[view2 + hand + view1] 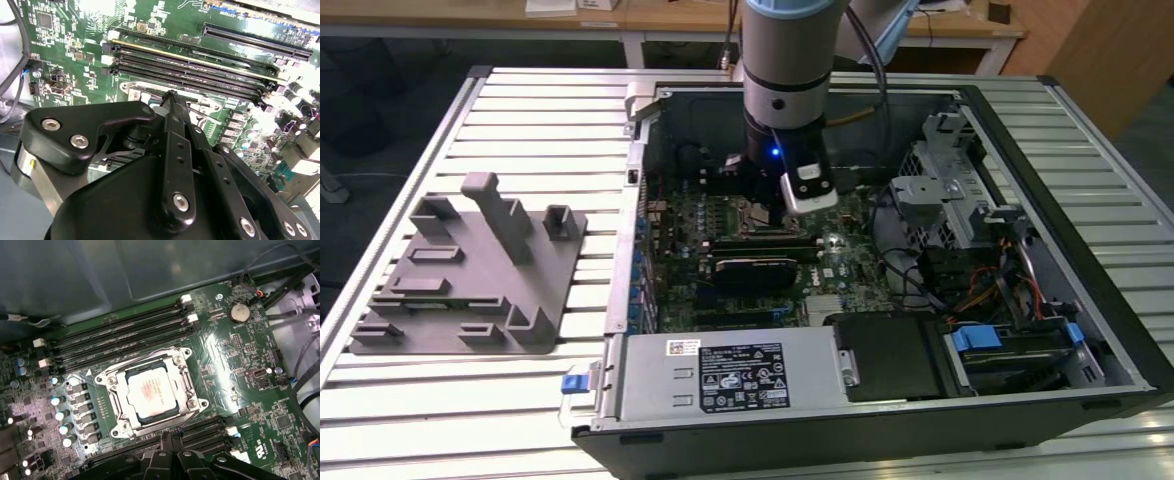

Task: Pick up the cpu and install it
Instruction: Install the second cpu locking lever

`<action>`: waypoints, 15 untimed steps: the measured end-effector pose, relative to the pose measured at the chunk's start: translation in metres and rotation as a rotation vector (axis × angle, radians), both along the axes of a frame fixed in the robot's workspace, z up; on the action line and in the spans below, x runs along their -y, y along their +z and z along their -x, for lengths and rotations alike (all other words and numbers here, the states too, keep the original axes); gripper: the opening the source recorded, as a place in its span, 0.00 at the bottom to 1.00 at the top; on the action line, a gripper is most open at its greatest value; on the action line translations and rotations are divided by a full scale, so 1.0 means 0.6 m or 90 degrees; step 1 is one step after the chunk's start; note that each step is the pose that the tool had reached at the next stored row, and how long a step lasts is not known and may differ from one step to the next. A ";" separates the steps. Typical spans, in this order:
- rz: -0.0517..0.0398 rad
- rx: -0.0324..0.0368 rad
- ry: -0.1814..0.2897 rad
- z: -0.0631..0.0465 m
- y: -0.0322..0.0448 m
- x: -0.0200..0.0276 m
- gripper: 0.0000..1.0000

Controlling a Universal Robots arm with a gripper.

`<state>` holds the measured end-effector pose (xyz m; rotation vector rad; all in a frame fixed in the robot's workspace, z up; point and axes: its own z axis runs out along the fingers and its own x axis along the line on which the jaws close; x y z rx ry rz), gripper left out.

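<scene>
- One cpu (151,393) lies flat inside the socket (190,390) of the motherboard (240,355).
- The fingers (175,107) are together, holding nothing, just at 6 o'clock of the socket in the first wrist view.

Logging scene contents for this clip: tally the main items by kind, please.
cpu, seated in its socket: 1
gripper: 1
computer case: 1
grey tray with posts: 1
coin cell battery: 1
Total: 5
</scene>
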<state>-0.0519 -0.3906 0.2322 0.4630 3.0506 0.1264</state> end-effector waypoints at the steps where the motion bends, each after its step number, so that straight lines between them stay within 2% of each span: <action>1: 0.0000 0.0000 0.007 0.000 0.000 0.0000 0.11; 7: 0.0000 0.0000 0.050 0.000 0.000 0.0002 0.11; 8: 0.0001 0.0000 0.065 0.004 -0.001 0.0002 0.11; 15: 0.0001 0.0000 0.061 0.008 -0.002 0.0008 0.11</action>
